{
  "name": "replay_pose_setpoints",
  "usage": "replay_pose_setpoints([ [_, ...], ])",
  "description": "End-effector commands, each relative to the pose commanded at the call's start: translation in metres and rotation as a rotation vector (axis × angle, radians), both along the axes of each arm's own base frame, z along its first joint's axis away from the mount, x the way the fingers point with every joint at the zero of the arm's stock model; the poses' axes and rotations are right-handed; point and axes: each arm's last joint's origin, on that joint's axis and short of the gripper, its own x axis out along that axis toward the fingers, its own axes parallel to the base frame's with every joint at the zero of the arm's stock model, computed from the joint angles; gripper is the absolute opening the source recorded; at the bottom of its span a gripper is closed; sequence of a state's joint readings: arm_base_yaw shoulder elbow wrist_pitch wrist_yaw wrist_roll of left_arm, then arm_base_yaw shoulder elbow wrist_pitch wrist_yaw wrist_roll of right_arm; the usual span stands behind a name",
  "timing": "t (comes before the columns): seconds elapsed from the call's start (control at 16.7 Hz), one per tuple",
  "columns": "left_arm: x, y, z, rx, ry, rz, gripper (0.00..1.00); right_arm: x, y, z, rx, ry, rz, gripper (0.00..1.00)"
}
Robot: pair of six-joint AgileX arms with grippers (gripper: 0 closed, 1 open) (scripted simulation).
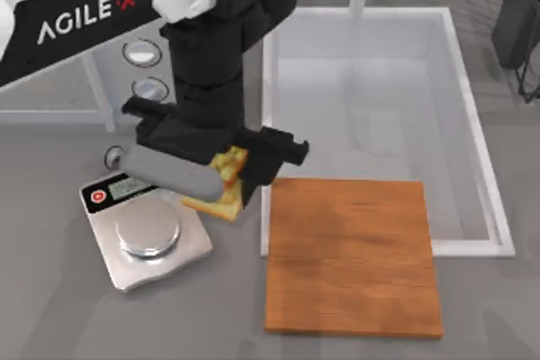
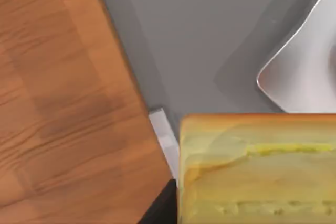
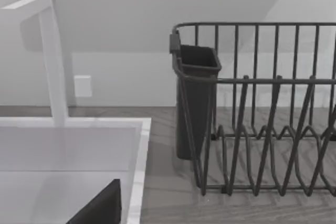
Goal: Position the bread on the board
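The bread [image 1: 226, 183] is a small yellow-golden chunk with an orange-brown crust edge, lifted off the table between the scale [image 1: 148, 238] on its left and the board [image 1: 350, 255] on its right. In the top view it sits just left of the board's far left corner, apart from the wood, with its near end showing below the black body of the left gripper [image 1: 221, 176]. The left gripper is clamped on the bread, its fingers closed down to the width of the chunk; the arm reaches in from the far left over the counter. In the left wrist view the bread [image 2: 257, 169] looms close, its crust edge running along the top, and the board [image 2: 68, 108] lies off to one side with a strip of grey table [image 2: 199, 40] between them. A corner of the silver scale [image 2: 302, 72] shows there too.

The board is a large, flat, roughly square slab of orange-brown wood with visible grain, lying on the near right part of the table, its far part lying over the near left corner of the white sink [image 1: 477, 149].

The right arm is parked at the far right; its wrist view looks at the dark wire dish rack [image 3: 257, 108] and the sink's rim [image 3: 139, 166], and whether its claw is open cannot be told.
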State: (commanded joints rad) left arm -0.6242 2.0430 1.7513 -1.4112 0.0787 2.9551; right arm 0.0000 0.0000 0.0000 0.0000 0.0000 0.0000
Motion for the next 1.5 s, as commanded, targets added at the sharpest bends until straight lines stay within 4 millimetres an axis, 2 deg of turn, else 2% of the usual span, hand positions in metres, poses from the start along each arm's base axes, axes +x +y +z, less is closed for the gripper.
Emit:
replay_pose_setpoints([
  [0.36, -0.014, -0.071, -0.019, -0.067, -0.022, -0.639, 0.0, 0.0, 0.0, 0.0, 0.0, 0.0, 0.0, 1.0],
  [0.66, -0.024, -0.115, -0.031, -0.093, -0.083, -1.0, 0.0, 0.0, 0.0, 0.0, 0.0, 0.0, 0.0, 1.0],
  [0.96, -0.028, -0.136, -0.04, -0.092, -0.121, -1.154, 0.0, 0.0, 0.0, 0.0, 0.0, 0.0, 0.0, 1.0],
  [1.38, -0.027, -0.135, -0.04, -0.094, -0.12, -1.157, 0.0, 0.0, 0.0, 0.0, 0.0, 0.0, 0.0, 1.0],
  [1.5, -0.029, -0.137, -0.045, -0.092, -0.119, -1.171, 0.0, 0.0, 0.0, 0.0, 0.0, 0.0, 0.0, 1.0],
])
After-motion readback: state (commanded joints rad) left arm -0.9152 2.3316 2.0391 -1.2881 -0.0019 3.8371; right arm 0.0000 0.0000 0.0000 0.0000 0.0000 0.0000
